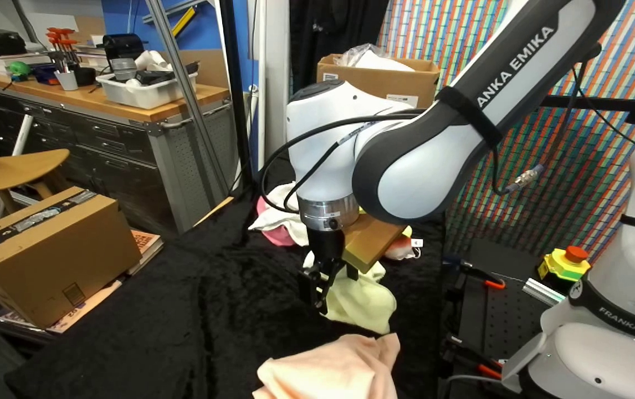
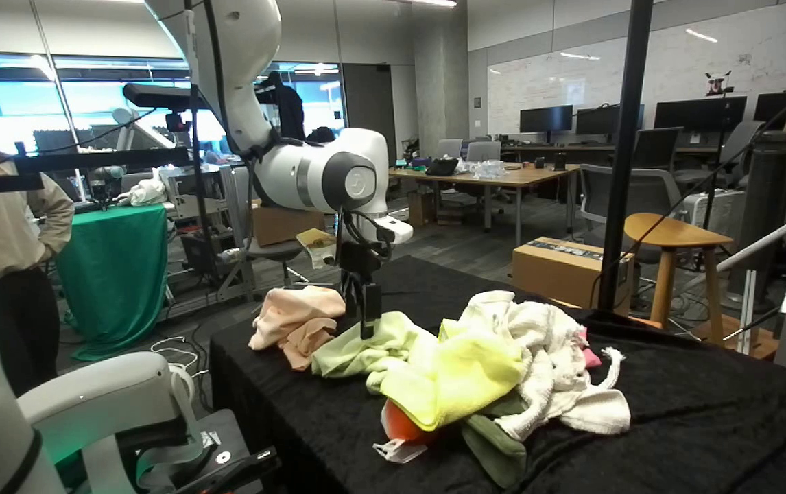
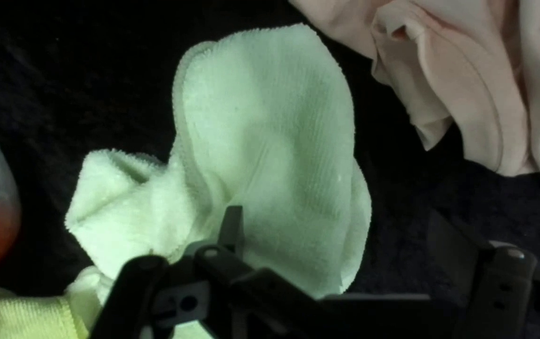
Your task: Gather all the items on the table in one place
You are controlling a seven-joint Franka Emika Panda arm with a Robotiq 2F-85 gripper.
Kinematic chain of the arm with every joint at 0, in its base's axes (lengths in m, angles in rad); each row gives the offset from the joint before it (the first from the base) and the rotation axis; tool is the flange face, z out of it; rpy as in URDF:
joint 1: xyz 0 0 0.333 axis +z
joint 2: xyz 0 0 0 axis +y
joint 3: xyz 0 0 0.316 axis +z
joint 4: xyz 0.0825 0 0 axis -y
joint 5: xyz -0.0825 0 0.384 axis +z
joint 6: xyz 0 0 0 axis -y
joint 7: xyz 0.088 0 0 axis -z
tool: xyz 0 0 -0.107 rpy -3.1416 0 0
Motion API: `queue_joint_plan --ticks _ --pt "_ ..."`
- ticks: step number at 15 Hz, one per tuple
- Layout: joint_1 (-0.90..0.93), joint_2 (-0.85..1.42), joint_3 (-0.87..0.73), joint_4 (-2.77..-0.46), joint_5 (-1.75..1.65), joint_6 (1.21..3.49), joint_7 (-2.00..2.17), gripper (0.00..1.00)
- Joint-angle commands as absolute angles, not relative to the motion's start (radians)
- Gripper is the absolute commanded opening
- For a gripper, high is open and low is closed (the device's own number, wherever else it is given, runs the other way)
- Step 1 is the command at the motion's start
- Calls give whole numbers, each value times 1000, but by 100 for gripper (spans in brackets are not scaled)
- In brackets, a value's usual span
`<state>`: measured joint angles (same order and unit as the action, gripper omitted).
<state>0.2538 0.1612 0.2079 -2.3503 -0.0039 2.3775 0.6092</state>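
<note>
Arm (image 1: 428, 172) lettered "ANKA EMIKA", band (image 1: 622, 320) "FRANKA EMIKA", rags (image 2: 461, 374) on table (image 2: 695, 425)

In an exterior view, grey flooring (image 2: 465, 245) runs past a wooden stool (image 2: 681, 230) and a wood-topped desk (image 2: 536, 176) towards a whiteboard (image 2: 557, 82) on the far wall (image 2: 478, 79), with a row of monitors (image 2: 546, 119) below it. Farther left in that view stand a grey column (image 2: 437, 82), a dark door (image 2: 369, 110) and bright, blue-tinted windows (image 2: 112, 103), and a ceiling light (image 2: 434, 3) glows above. In an exterior view, a drawer-fronted workbench (image 1: 68, 130) with a wooden top stands before a blue panel (image 1: 117, 19), and a multicoloured patterned backdrop (image 1: 589, 210) rises on the opposite side.
</note>
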Motion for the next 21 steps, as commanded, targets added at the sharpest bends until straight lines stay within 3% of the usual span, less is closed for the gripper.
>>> queue_joint_plan --ticks 1,10,11,13,15,19,21 --pt "259 174 189 -2365 -3 2411 618 100" --pt "269 191 141 -2400 -93 2506 701 100" --pt "270 189 139 -2408 -98 2517 709 92" --pt "273 185 139 -2425 -104 2538 729 66" --pt "275 179 138 -2436 -110 2549 742 49" --pt "274 160 137 -2445 -130 2549 762 28" --pt "275 148 135 -2447 -150 2544 778 24"
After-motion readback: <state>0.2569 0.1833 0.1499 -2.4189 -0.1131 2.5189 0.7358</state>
